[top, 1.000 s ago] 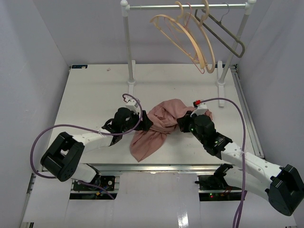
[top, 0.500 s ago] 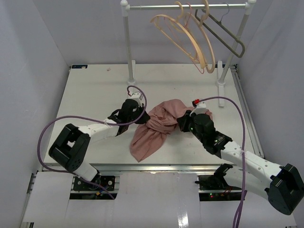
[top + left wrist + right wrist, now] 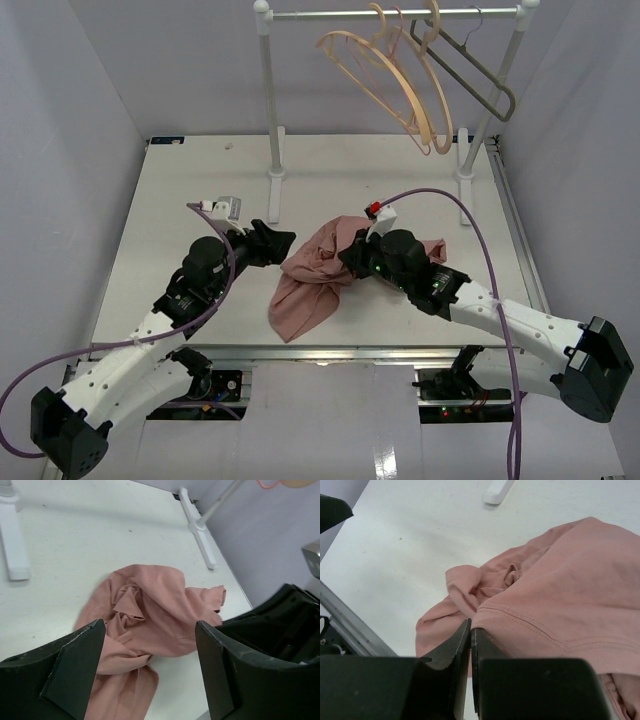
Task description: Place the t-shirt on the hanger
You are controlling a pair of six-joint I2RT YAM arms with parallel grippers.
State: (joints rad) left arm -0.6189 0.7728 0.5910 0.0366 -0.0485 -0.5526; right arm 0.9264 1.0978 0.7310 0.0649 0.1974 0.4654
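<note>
- Two arms stretch low from the tabletop's near edge; the left gripper (image 3: 268, 243) gapes wide, empty.
- The right gripper (image 3: 470, 625) pinches the hem of the crumpled dusty-pink fabric t-shirt (image 3: 310, 290), mid-tabletop.
- The pale beige wooden hanger (image 3: 438, 100) hangs from the far-edge metal rail (image 3: 390, 13).

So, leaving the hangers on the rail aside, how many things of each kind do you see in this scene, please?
t-shirt, dusty pink: 1
clothes rail: 1
robot arms: 2, the left arm and the right arm
purple cables: 2, one on each arm
Total: 6
</note>
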